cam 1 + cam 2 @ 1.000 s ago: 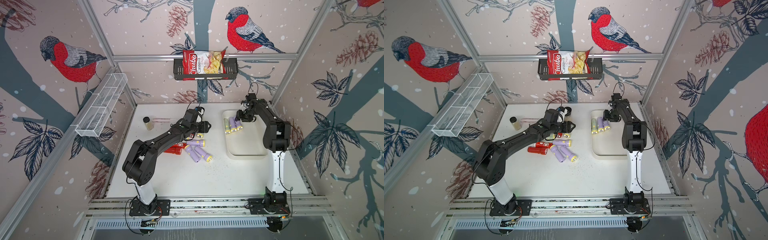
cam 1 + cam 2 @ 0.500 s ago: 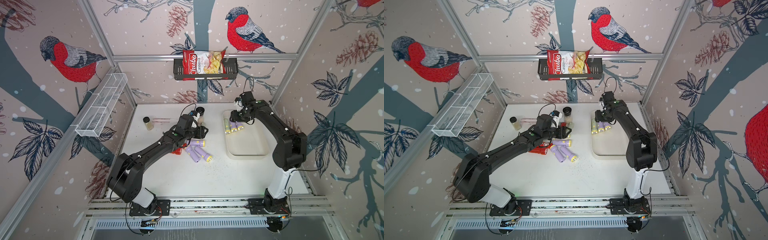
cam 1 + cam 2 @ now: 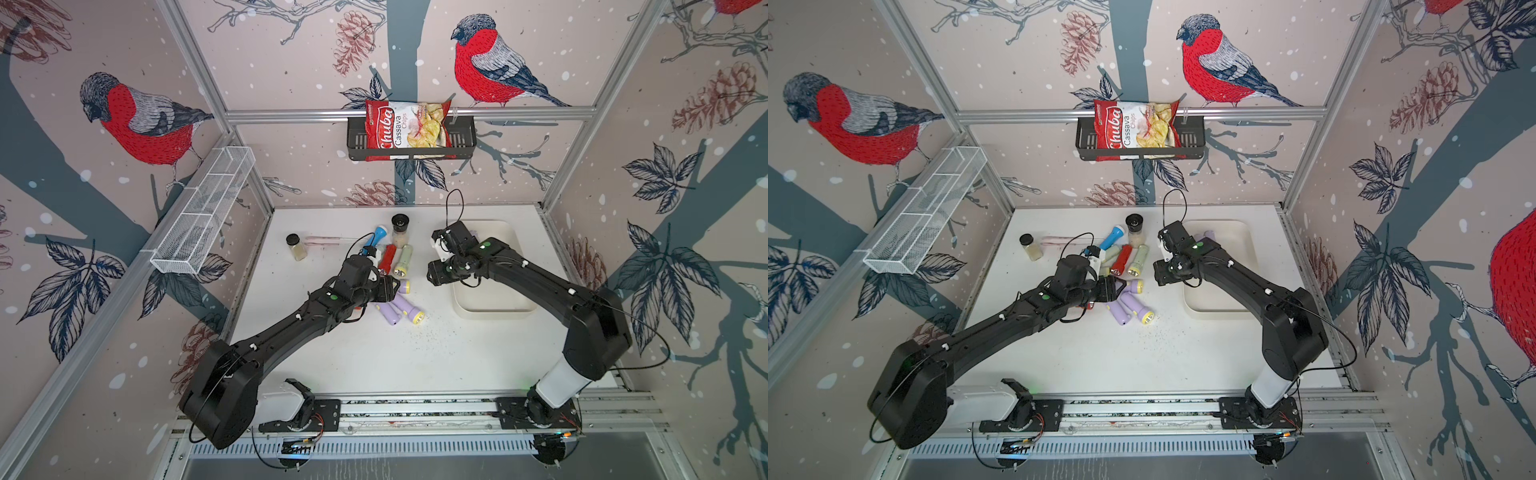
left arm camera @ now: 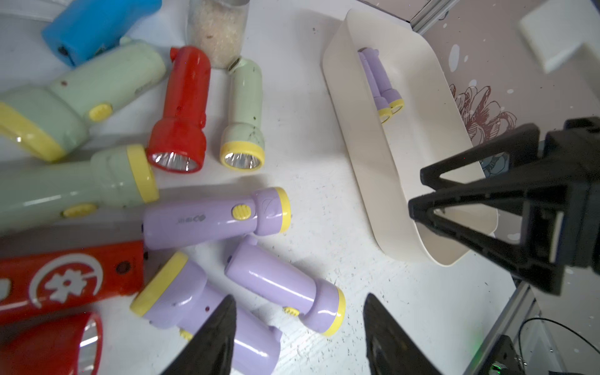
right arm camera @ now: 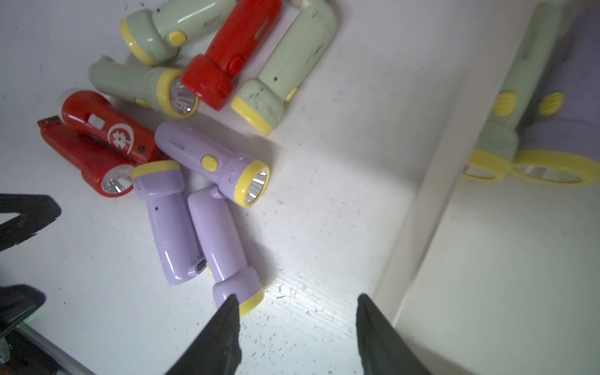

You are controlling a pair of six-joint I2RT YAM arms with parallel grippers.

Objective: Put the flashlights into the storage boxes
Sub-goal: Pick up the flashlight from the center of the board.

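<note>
Left gripper stood partly open and empty above the lilac flashlights piled on the table. Right gripper was likewise parted and empty, beside the cream tray, which held the stored flashlights.

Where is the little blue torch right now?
In both top views the blue plastic flashlight with a white head lies at the far end of the flashlight pile, just left of the black-capped clear jar.
</note>
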